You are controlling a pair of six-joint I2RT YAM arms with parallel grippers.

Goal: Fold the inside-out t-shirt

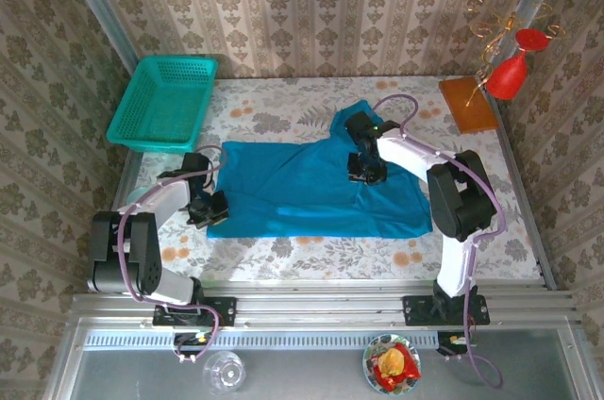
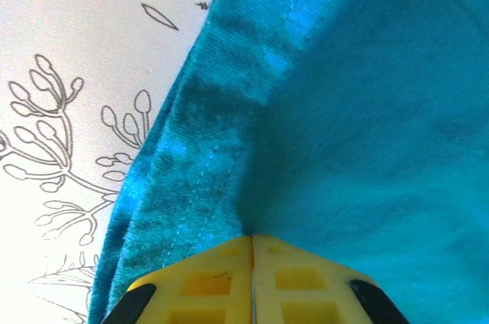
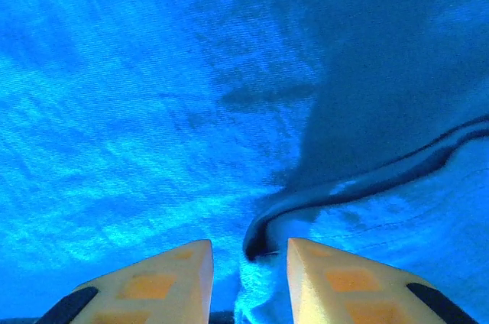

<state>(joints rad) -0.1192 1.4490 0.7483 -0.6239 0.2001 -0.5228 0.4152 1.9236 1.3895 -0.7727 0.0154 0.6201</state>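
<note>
While the blue-teal soft cloth t-shirt [image 1: 302,194] lies spread on the flower-patterned white table [image 1: 283,109] between both arms, the left gripper [image 2: 252,238] is clamped tight on its hem, with cloth stretching ahead of the fingertips. The right gripper [image 3: 249,244] sits atop the shirt, jaws apart, a raised fold between its fingers [image 3: 336,274].

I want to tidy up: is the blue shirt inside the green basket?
No, the t-shirt lies spread on the table, apart from the basket at the far left corner.
</note>
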